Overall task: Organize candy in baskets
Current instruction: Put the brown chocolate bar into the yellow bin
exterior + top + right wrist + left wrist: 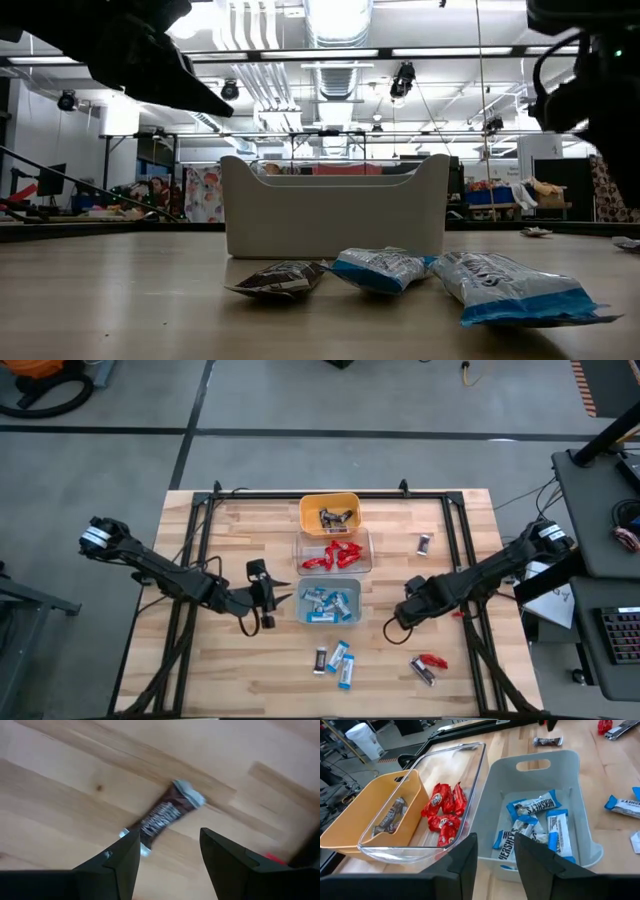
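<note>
Three bins in a row at the table's centre, both grippers over bare wood, neither holding anything.

We see open wood left of the left gripper (262,603) and at the table's near edge. The bins run from 12 to 6 o'clock, touching: the yellow-orange bin (329,513) holds dark-wrapped bars, the clear bin (334,551) red ones, the pale grey-blue bin (329,602) blue-and-white ones. The left gripper sits at 9 o'clock of the grey-blue bin, fingers apart around nothing. The right gripper (405,612) is at that bin's 3 o'clock, fingers spread; its wrist view shows a dark brown bar (162,818) lying on the wood beyond them. Loose bars (338,658) lie at 6 o'clock of the bins, more (427,665) at 5 o'clock, and one dark bar (424,544) at 2 o'clock. The low view shows only the grey-blue bin's wall, hiding the others.
</note>
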